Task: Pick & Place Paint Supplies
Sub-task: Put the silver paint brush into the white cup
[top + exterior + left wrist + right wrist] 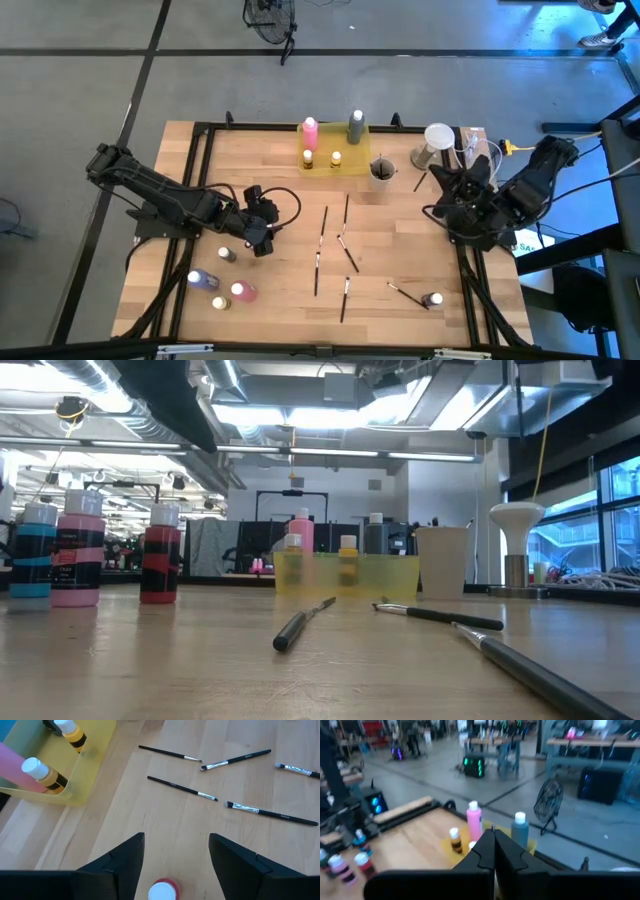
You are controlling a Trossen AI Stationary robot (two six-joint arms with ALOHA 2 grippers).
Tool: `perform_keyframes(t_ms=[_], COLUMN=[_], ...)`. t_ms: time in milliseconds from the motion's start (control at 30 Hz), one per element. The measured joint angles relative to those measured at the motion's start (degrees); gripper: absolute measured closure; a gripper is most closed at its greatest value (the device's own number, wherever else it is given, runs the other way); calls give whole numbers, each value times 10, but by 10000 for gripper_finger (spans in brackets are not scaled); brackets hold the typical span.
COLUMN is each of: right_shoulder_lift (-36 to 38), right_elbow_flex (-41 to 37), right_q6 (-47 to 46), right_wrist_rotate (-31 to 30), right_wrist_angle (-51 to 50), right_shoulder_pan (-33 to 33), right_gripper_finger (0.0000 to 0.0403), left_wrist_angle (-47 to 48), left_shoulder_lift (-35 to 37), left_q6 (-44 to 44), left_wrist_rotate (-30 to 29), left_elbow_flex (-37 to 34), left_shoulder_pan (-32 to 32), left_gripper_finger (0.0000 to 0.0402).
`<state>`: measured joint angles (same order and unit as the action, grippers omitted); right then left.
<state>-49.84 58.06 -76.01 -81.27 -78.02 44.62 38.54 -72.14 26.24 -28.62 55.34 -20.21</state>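
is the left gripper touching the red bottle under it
Apart. In the left wrist view the left gripper is open, with bare table between each finger and the red bottle.

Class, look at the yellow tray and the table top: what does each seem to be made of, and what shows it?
Tray: probably plastic, translucent; the bottles inside show through its wall. Table top: wood, seemingly jointed strips with visible grain, with a slight sheen.
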Motion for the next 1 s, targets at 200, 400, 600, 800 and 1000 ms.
perform_keyframes(t_ms=[200, 400, 600, 800, 1000], right_shoulder_lift=[12, 12, -1, -36, -57], right_elbow_flex=[-81, -135, -162, -163, -163], right_q6=[-9, -46, -29, 83, 128], right_wrist_rotate=[-59, -87, -87, -88, -66], right_wrist_angle=[41, 76, 148, 252, 286], right_shoulder_pan=[0, 0, 0, -14, -55], right_gripper_finger=[403, 403, 403, 403, 403], left_wrist_angle=[0, 0, 0, 0, -1], left_shoulder_lift=[0, 0, 0, 0, 0], left_q6=[0, 0, 0, 0, 0], left_wrist_rotate=[0, 0, 0, 0, 0], left_elbow_flex=[0, 0, 0, 0, 0], left_shoulder_pan=[0, 0, 0, 0, 0], left_gripper_finger=[183, 184, 184, 183, 185])
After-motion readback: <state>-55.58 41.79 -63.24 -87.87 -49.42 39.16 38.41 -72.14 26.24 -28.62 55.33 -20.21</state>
